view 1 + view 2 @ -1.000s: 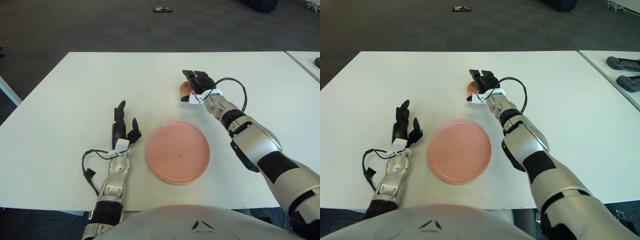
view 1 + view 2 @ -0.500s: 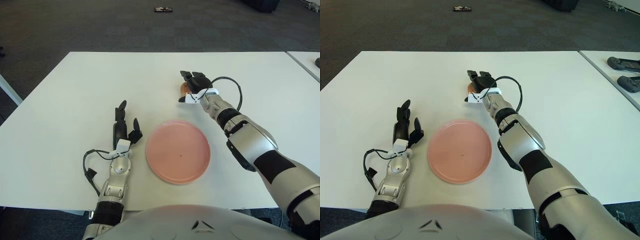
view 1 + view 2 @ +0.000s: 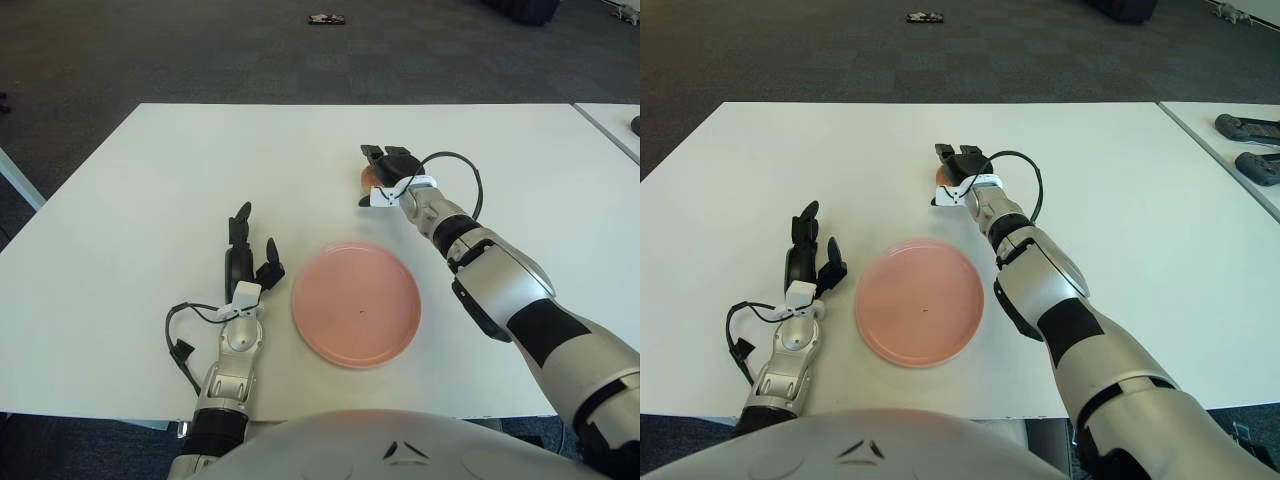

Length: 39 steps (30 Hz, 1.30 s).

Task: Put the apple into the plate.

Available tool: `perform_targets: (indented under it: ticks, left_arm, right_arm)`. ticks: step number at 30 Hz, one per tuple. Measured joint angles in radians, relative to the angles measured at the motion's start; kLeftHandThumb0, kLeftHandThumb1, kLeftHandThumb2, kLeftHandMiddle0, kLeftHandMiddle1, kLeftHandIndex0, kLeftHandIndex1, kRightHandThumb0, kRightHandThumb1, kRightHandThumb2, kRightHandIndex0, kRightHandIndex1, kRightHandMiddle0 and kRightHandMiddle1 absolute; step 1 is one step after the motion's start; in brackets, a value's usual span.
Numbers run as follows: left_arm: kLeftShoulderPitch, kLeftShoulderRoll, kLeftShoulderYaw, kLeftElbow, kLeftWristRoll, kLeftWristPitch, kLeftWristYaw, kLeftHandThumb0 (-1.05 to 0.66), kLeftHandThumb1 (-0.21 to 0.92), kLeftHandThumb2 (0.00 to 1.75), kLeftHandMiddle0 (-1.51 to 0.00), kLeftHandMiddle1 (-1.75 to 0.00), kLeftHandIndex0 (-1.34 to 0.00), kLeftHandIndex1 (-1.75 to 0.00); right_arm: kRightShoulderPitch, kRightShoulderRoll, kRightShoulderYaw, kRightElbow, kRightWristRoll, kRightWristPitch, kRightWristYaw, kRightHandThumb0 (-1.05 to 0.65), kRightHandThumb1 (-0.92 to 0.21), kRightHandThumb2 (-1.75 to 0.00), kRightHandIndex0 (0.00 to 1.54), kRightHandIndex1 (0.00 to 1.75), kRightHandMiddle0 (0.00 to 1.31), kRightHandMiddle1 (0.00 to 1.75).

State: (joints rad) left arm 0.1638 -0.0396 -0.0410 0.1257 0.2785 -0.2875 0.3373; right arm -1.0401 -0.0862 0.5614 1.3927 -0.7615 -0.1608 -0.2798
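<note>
Left eye view: the right hand [image 3: 385, 172] is open at the apple [image 3: 367, 175] on the white tabletop [image 3: 150, 180], at 12 o'clock from the empty pink plate [image 3: 356, 301].

Right eye view: the left hand [image 3: 806, 255], fingers spread, shows at the plate's 9 o'clock; lift and transfer apparently remain.
</note>
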Motion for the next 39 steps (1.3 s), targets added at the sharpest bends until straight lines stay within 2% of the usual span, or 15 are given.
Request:
perform_targets:
  ticks: [19,39]
  left_arm:
    - [0.045,-0.001,-0.002,-0.033,0.002,-0.001,0.0,-0.84,0.92,0.89,-0.22,-0.1,0.0,-0.6]
    - [0.095,-0.006,-0.005,-0.074,0.024,-0.001,0.014,-0.86,0.92,0.91,-0.23,-0.1,0.0,-0.56]
  right_arm:
    - [-0.019,-0.013,0.023,0.007,-0.037,0.084,0.005,-1.05,-0.92,-0.36,0.05,0.03,0.0,0.31]
    - [-0.019,0.011,0.035,0.011,-0.047,0.114,0.029,-1.03,-0.92,-0.35,0.05,0.02,0.0,0.35]
